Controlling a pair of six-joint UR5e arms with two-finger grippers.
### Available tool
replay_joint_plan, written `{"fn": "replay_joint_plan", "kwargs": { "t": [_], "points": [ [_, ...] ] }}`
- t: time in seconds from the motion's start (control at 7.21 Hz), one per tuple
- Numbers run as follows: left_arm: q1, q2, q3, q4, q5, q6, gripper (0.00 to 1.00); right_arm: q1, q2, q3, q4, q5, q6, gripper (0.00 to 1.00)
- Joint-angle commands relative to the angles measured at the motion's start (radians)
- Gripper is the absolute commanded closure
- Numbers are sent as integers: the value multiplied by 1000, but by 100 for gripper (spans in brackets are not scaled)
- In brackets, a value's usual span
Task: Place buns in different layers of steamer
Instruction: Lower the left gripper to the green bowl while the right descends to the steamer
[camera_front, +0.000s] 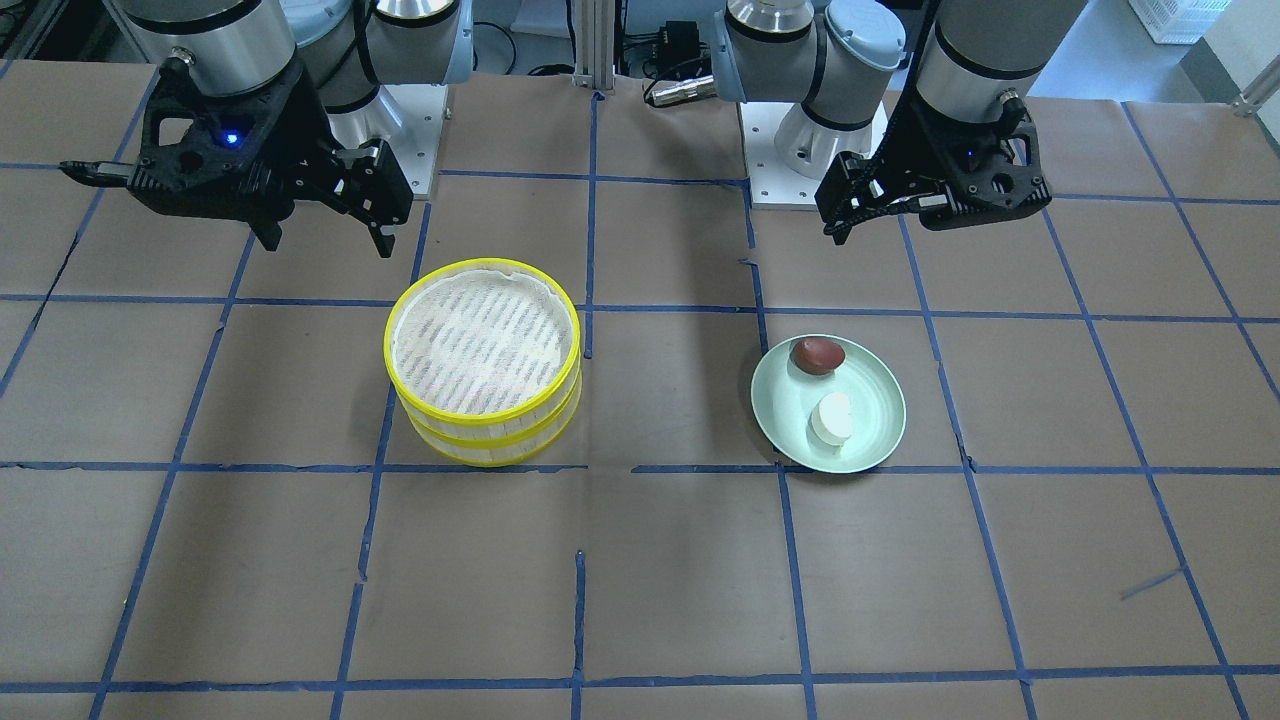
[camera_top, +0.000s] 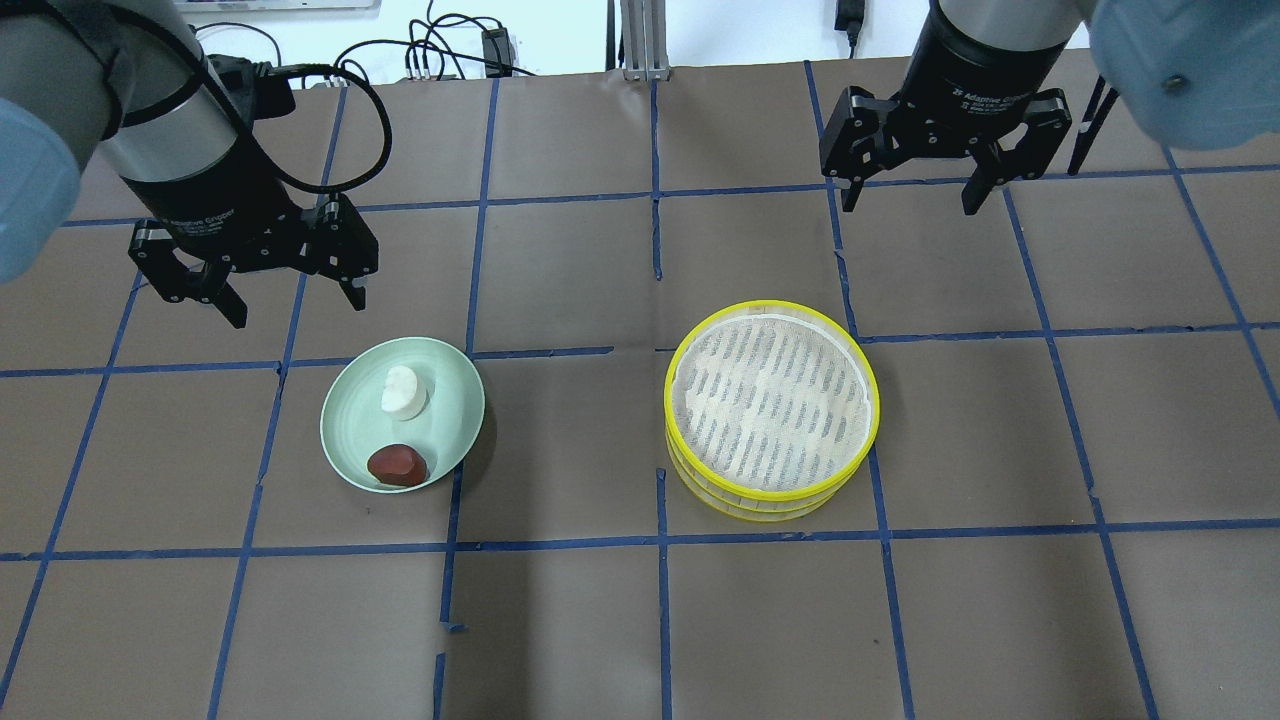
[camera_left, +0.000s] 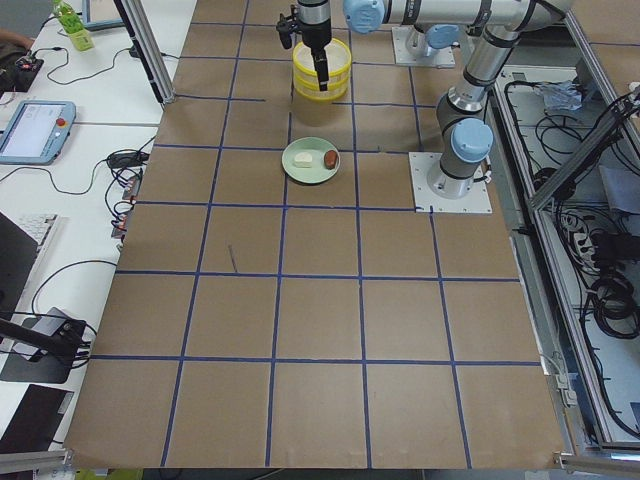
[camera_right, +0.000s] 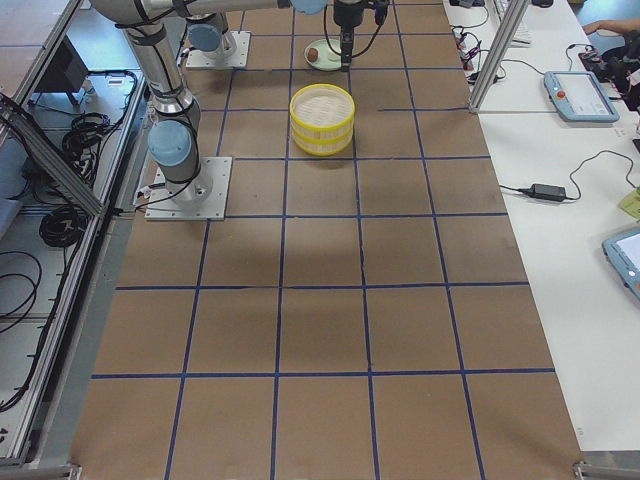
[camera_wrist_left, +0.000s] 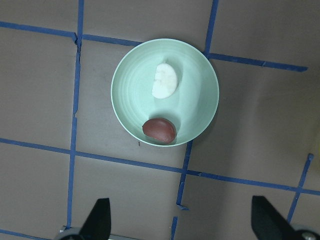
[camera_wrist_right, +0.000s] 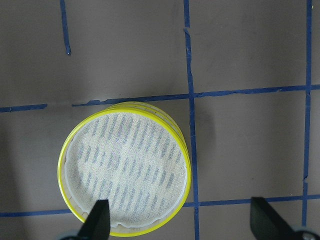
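Nearest the left wrist camera you see the two dark fingertips of the left gripper (camera_wrist_left: 182, 224), set wide apart at the bottom corners of that view. You find the pale green plate (camera_top: 345, 415) ahead of them and roughly centred between them, on the brown desk (camera_top: 560, 620).

Both buns lie on the plate. The white bun (camera_top: 404, 391) sits towards the side away from the robot, and the dark bun (camera_top: 397, 465) sits against the rim nearest the robot. The two are near each other but apart. The left gripper hangs above the desk, clear of the plate, pointing straight down from an upright wrist.

On the other side, the right gripper (camera_top: 911, 203) has its fingers spread wide as well. It points straight down, raised above the desk. From its wrist camera you see the steamer below and left of centre, with one fingertip overlapping the near rim in the picture.

The steamer stands as a stack. The upper tray (camera_top: 772, 400) rests squarely on the lower tray (camera_front: 490, 452), yellow rims aligned, and the upper slatted floor shows bare. You will note the stack and the plate stand well apart, with blue tape lines (camera_top: 657, 230) between them.
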Motion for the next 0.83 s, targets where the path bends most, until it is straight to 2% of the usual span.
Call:
{"fn": "replay_joint_plan", "kwargs": {
  "t": [0.0,0.69],
  "points": [
    [-1,-1,-1,2,-1,0,0,0,-2,4,-6,-1,1,0],
    [19,-8,-15,34,7,81,0,1,-2,7,10,-3,0,0]
  ]
}}
